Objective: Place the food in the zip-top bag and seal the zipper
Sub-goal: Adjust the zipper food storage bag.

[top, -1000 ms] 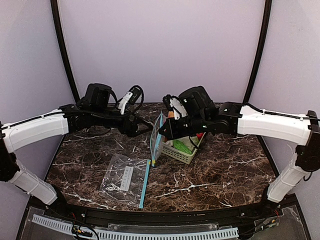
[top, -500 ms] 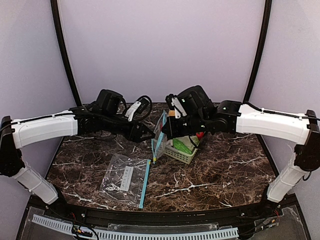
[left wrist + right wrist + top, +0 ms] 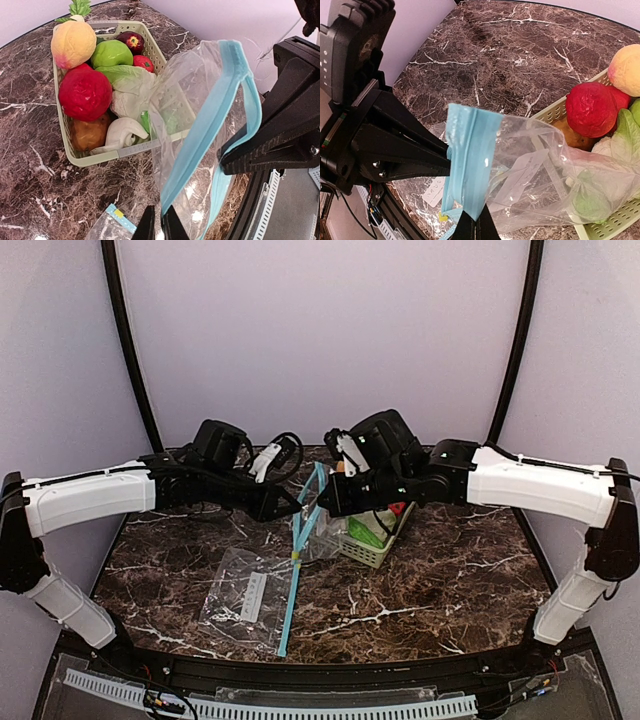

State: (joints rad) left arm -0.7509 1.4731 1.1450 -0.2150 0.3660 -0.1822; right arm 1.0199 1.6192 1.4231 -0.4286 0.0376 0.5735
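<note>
Holding the zip-top bag [image 3: 200,115] up above the tabletop [image 3: 450,580], both claws were closed on its blue zipper strip: the left claw [image 3: 159,225] pinched one edge, the right claw [image 3: 475,227] another part. The food [image 3: 85,92] lay heaped in the basket [image 3: 75,157], just beside the bag. A second bag [image 3: 245,595] lay flat nearby.

The basket [image 3: 368,552] stands on the table [image 3: 450,580], right of centre, with the food [image 3: 85,95] in it. Just left of it the zip-top bag [image 3: 306,518] hangs between the left gripper [image 3: 160,225] and the right gripper [image 3: 475,227]. A second bag [image 3: 250,597] lies flat in front, further left.
</note>
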